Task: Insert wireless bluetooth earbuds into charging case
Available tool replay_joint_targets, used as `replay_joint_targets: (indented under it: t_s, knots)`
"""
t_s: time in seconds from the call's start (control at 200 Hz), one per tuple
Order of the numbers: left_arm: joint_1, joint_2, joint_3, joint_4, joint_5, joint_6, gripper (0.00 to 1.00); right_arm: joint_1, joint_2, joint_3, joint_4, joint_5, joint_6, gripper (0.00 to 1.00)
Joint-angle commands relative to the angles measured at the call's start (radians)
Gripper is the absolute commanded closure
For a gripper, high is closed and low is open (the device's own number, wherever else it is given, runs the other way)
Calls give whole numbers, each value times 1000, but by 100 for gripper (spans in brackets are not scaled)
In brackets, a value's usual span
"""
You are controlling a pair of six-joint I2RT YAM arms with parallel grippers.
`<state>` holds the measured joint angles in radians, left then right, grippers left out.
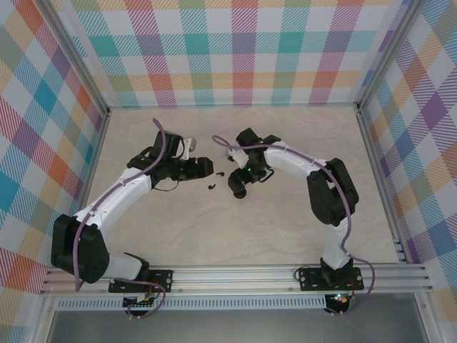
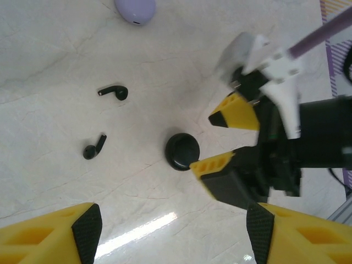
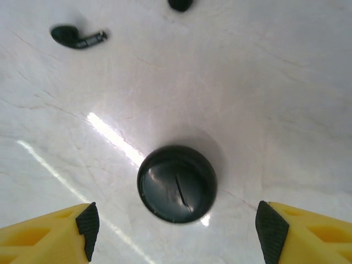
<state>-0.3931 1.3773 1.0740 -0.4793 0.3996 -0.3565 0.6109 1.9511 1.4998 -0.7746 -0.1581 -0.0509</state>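
A round black charging case lies shut on the pale marble table, between and just ahead of my right gripper, which is open and not touching it. The left wrist view shows the same case with the right gripper's yellow fingers on either side of its right edge. Two black earbuds lie loose to the left of the case. From above they lie between the two grippers. My left gripper hangs open over bare table, holding nothing.
A pale lilac round case lies shut at the far side of the earbuds. In the overhead view both arms reach into the middle of the table. Checked walls close in the back and both sides.
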Motion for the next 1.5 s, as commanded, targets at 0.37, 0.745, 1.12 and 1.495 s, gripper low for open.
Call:
replay_joint_targets:
  t_s: [0.37,0.745,1.12,1.495]
  knots:
    - [-21,305,60,163,200,-2,34,-106,-235,-361,214,-205,400,61]
    - [-71,510,127,246,272,-7,46,-100,-153,-374,261,-209,467,77]
    - [-93,579,133,289,291,-28,48,-78,-65,-309,255,-192,492,79]
    - [-110,561,74,304,292,-40,48,-74,-16,-254,220,-147,489,79]
